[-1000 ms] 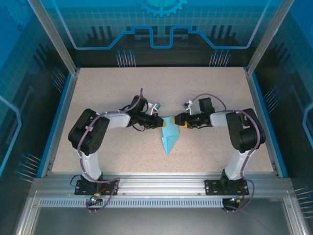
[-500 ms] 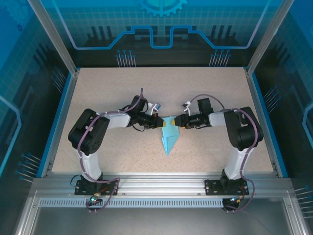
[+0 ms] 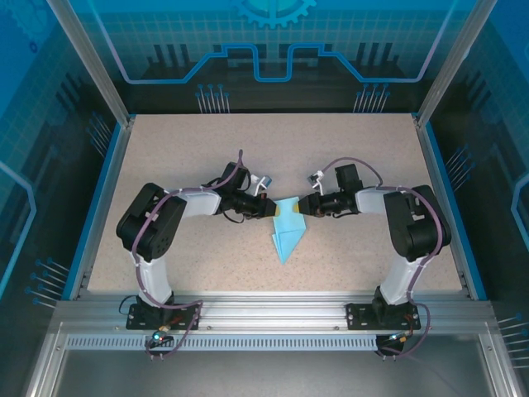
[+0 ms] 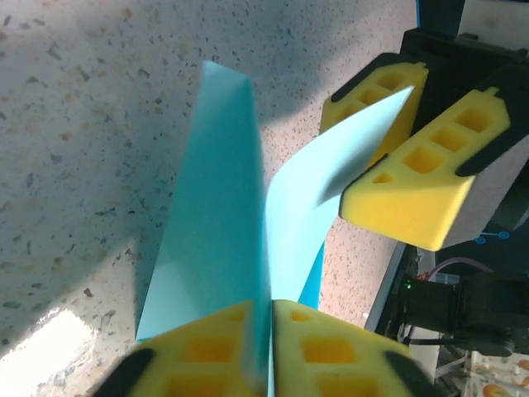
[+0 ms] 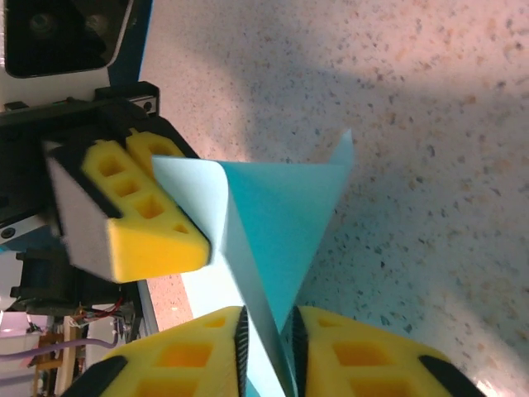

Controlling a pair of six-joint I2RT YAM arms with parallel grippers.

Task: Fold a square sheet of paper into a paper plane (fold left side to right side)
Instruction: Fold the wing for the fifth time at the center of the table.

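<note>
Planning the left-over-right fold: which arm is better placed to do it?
Probably left. The left claw pinches the left flap of the paper plane, so it could swing that across while the right claw anchors the other flap.

Left gripper (image 4: 269, 335) pinches paper plane (image 4: 219, 240) — right gripper (image 4: 387, 132) still closing on it.

A light-blue paper plane (image 3: 286, 234), turning deeper turquoise where its folds are shaded, is seen against a beige tabletop (image 3: 207, 149) speckled with dark and pale flecks. The square-celled foam pads (image 4: 331, 351) of the left gripper (image 4: 269, 318) and those of the right gripper (image 5: 266, 327) are bright yellow, backed in black and grey. The arms (image 3: 157, 223) are black with white segments and carry purple cables (image 3: 238, 169). The table's border (image 3: 99, 203) is blue and its rail (image 3: 273, 314) silver. The backdrop (image 3: 273, 41) is blue, patterned with a grid, circuit lines and a gear motif.
</note>
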